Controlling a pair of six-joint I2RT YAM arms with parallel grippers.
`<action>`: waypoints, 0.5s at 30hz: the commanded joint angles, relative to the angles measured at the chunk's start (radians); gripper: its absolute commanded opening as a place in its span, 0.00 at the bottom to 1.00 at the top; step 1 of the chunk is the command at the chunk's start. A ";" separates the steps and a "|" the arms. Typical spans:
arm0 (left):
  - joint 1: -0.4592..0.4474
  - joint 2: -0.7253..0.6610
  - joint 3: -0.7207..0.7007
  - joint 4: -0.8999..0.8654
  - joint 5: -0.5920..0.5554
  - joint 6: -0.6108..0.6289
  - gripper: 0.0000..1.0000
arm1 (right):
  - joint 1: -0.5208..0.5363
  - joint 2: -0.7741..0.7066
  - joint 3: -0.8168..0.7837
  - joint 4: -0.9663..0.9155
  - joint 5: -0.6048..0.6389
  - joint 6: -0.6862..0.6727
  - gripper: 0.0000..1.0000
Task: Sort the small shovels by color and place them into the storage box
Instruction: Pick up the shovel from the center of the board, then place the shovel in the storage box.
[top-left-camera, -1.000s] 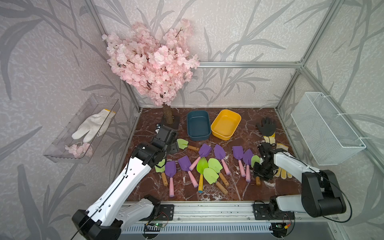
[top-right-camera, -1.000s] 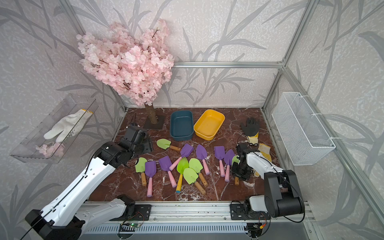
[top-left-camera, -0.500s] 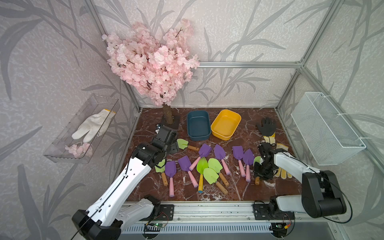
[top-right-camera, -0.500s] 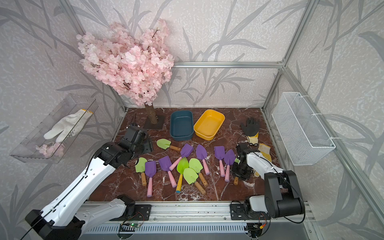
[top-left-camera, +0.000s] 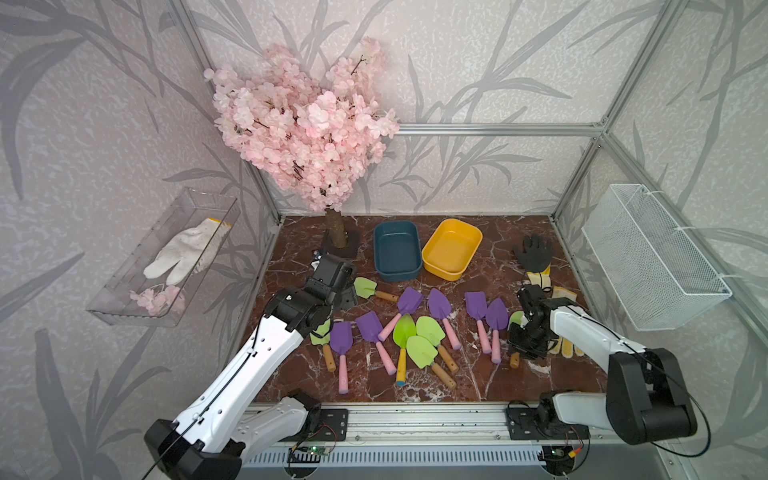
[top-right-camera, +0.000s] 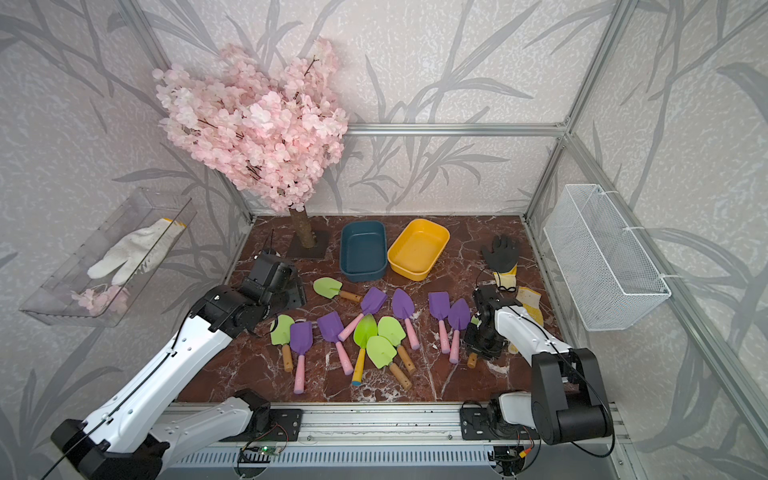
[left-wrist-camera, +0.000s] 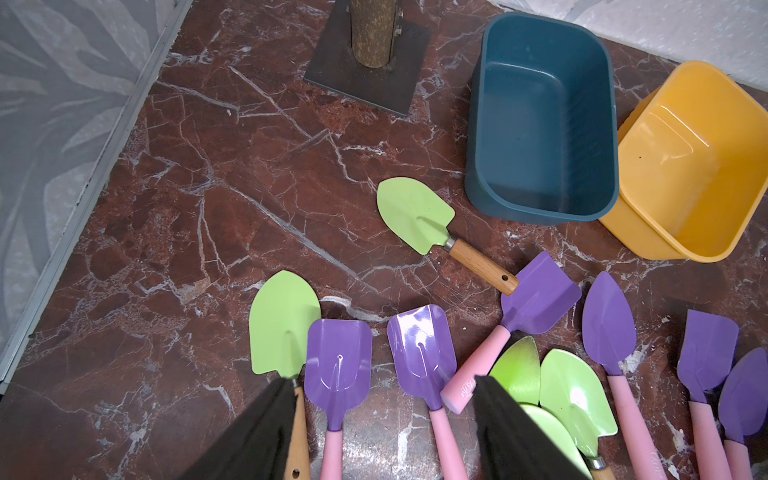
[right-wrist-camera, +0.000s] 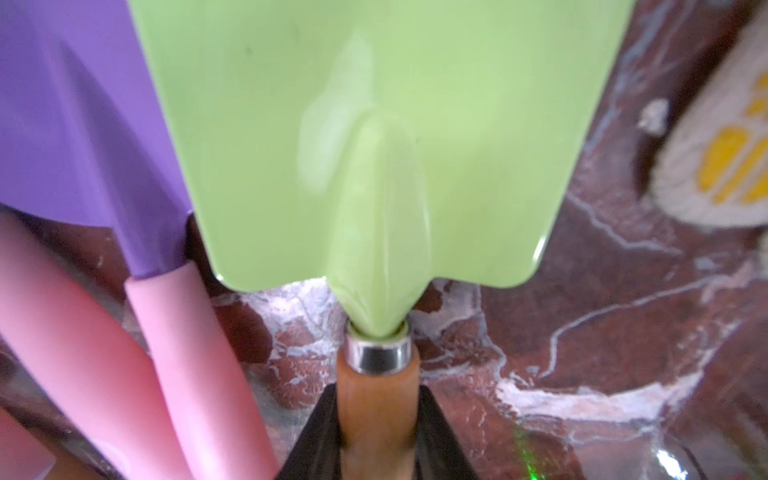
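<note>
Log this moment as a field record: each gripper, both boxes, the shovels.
left gripper: open, holding nothing, above shovels
right gripper: shut on the wooden handle of a green shovel
blue box: empty
yellow box: empty
purple shovels: six, all on the table
other green shovels: five, on the table

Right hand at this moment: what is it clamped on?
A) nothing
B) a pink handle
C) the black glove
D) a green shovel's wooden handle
D: in the right wrist view the right hand squeezes the wooden handle of the green shovel from both sides.
</note>
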 joint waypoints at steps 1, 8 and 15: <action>-0.002 -0.018 -0.008 0.006 -0.008 -0.004 0.71 | -0.005 -0.021 0.007 -0.031 0.023 0.008 0.27; -0.003 -0.028 -0.014 0.005 -0.013 -0.009 0.71 | -0.005 -0.058 0.037 -0.065 0.044 0.016 0.26; -0.004 -0.031 -0.022 0.005 -0.011 -0.013 0.71 | -0.005 -0.098 0.129 -0.124 0.047 0.011 0.26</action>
